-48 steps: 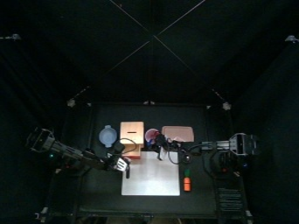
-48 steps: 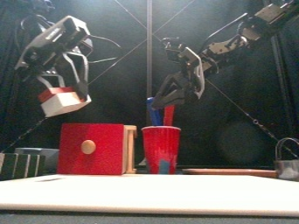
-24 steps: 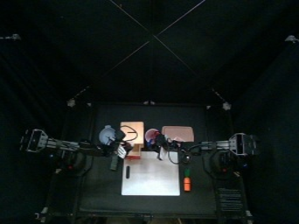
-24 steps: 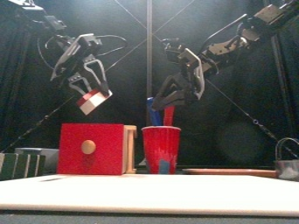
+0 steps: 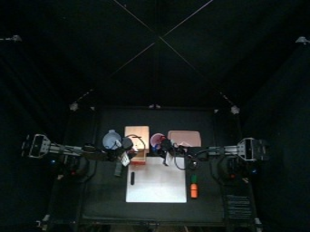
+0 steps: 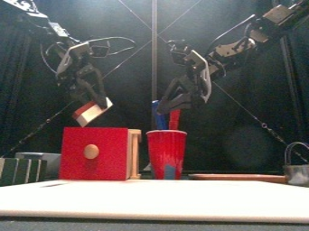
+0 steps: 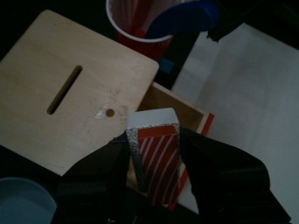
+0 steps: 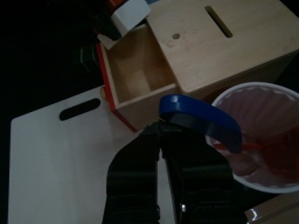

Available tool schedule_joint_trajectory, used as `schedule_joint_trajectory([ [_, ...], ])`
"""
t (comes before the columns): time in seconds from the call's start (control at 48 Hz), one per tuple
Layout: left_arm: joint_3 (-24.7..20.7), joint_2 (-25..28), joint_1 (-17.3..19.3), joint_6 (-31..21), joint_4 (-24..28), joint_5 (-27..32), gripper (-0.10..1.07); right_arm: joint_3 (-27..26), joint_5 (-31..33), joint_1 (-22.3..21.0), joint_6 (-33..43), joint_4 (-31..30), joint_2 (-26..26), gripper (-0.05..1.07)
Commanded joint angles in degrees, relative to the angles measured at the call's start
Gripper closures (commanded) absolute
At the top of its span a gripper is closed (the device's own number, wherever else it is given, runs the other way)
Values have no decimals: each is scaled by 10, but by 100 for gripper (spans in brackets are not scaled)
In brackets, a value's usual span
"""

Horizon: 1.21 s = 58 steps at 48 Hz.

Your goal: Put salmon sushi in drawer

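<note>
The left tool (image 7: 158,171) holds the salmon sushi (image 7: 158,157) above the open drawer (image 8: 142,72); next I judge it must lower and release; the right tool (image 8: 158,188) looks shut

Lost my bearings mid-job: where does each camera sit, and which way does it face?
Top view: high overhead, straight down on the table; arms enter from both sides.
Front view: table's front edge, level toward drawer and red cup; arms hang behind.
Left wrist view: on the left arm, over the drawer; left hand holds a red-and-white block.
Right wrist view: on the right arm, over the open drawer and red cup; right hand shows.
Shared: both wrist views show drawer and red cup.
</note>
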Motion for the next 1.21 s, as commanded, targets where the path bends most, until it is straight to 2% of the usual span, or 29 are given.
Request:
schedule_joint_trajectory([
  [0.0,-18,17,3,5,-4,0,34,-9,-3,-3,-1,0,-11,98],
  [0.188,-34,50,12,11,-1,7,25,-8,-3,-3,-1,0,-11,98],
  [0.479,-38,43,14,12,4,16,11,-6,-3,-3,-1,0,-11,98],
  [0.938,-42,33,20,11,11,16,10,-7,-3,-1,-1,-1,-11,98],
  [1.188,-55,-12,62,7,12,12,11,-9,-3,2,-1,0,-11,98],
])
